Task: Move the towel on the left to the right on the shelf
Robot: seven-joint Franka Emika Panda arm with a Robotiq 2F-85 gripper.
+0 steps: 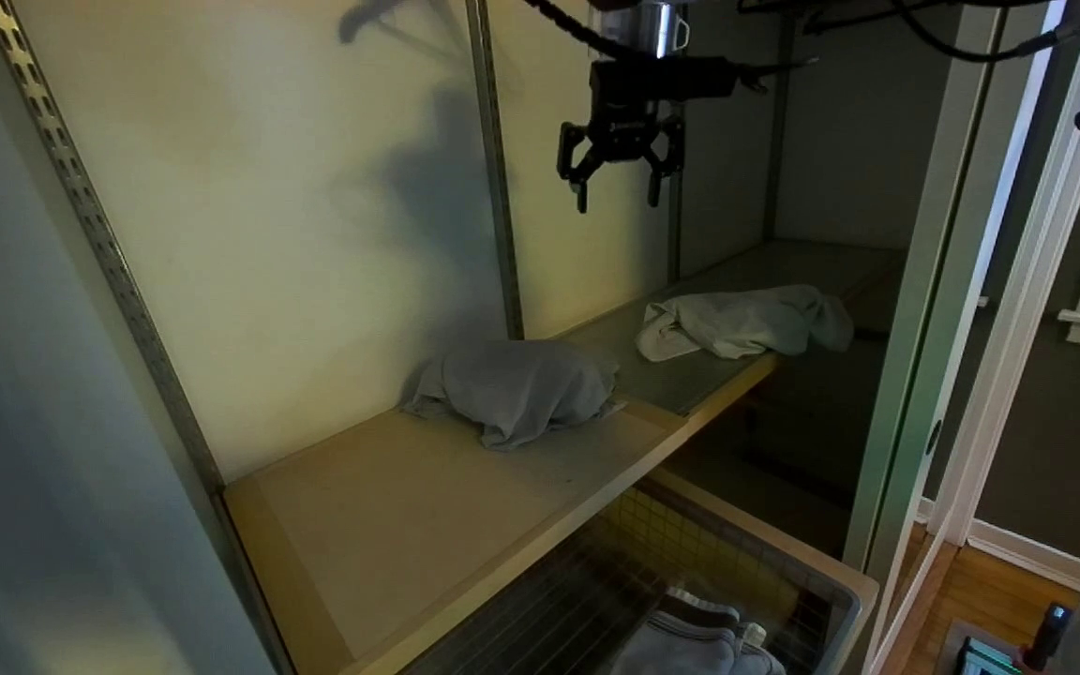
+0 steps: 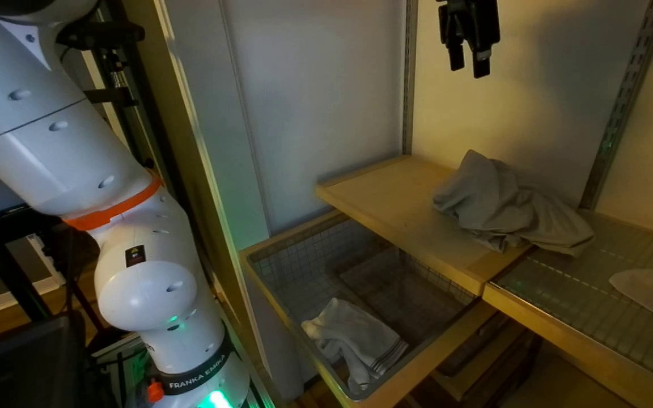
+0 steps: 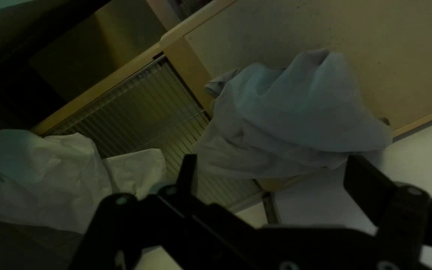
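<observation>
In both exterior views the tool hangs high above the bench, its fingers pointing down and spread wide. In an exterior view the white arm stands upright at its base, then, above an orange band, leans to the upper left. The grey towel lies crumpled on the bench near the back wall, across the join between the plain board and the ribbed part; in the wrist view it shows beyond the gap between the fingers. The pale towel lies apart from it, farther right in both exterior views, partly over the front edge.
</observation>
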